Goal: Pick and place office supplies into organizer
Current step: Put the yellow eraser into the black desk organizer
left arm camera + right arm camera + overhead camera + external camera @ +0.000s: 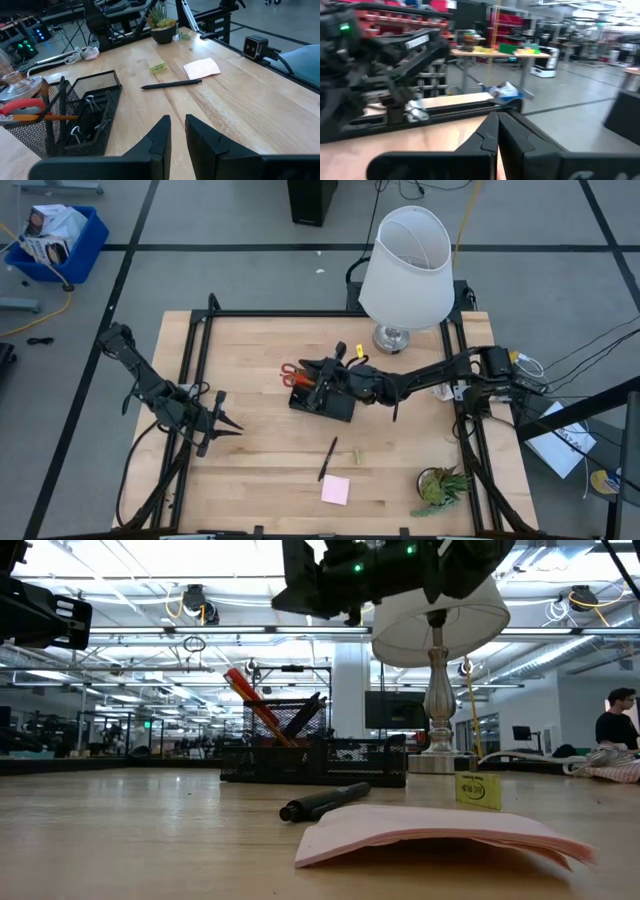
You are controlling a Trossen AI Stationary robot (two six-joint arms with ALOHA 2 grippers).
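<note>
hiding much of the small black mesh organizer tray (322, 397) in the high view behind the right gripper (325, 370), reaching in from the right edge with the arm stretched high and long above the table, fingers pressed together with nothing visible between them in the right wrist view. showing only blurred room and table edge past those fingers. sticking up from the tray's taller section, leaning: red-handled scissors (288, 373), handles pointing away from the tray toward the left arm's side, beside thin orange pencils (60, 118). lying in the lower compartment, small and hard to make out: metal binder clips (90, 102). resting loose on the bare wooden table (260, 470), nearer the front edge: a thin black pen (328, 458) with its long axis running diagonally, tip toward the back; just beside it a small yellow-green eraser-like piece (358, 454); a pink square sticky-note pad (336, 489) lying flat near the pen's front end. waiting at the left side, the left gripper (228, 424) pointing toward the table's middle, fingers nearly together with a thin gap, pinching nothing. standing behind the tray, a white-shaded lamp (406, 268); at the front right corner, a small green potted plant (440, 485).
</note>
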